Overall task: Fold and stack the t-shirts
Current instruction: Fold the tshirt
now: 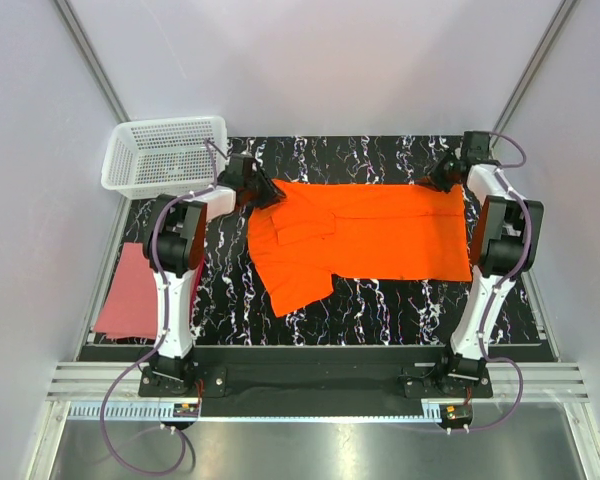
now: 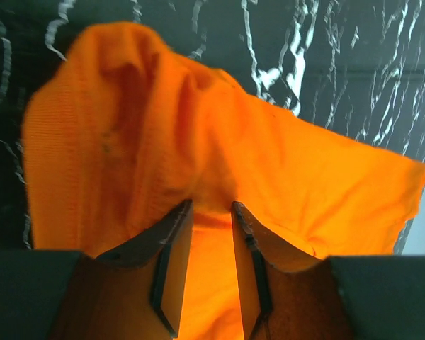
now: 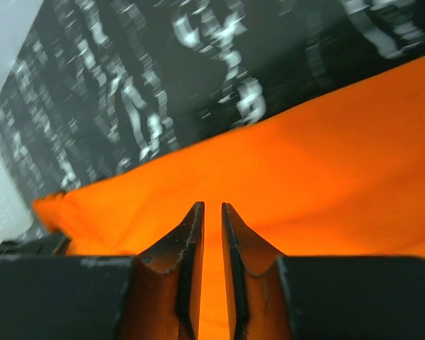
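Observation:
The bright orange t-shirt [image 1: 365, 240] lies spread across the black marbled table, with one sleeve hanging toward the near left. My left gripper [image 1: 266, 193] is at its far left corner. In the left wrist view the gripper [image 2: 212, 207] is shut on a bunched fold of the orange t-shirt [image 2: 198, 142]. My right gripper [image 1: 441, 181] is at the shirt's far right corner. In the right wrist view the gripper [image 3: 212, 205] is closed narrowly on the orange t-shirt [image 3: 326, 170]. The dusty pink-red t-shirt [image 1: 128, 292] lies folded flat at the left, beside the left arm.
A white mesh basket [image 1: 166, 152] stands at the far left corner, just behind the left gripper. The black marbled table [image 1: 380, 300] shows in front of the shirt. Grey walls close in both sides and the back.

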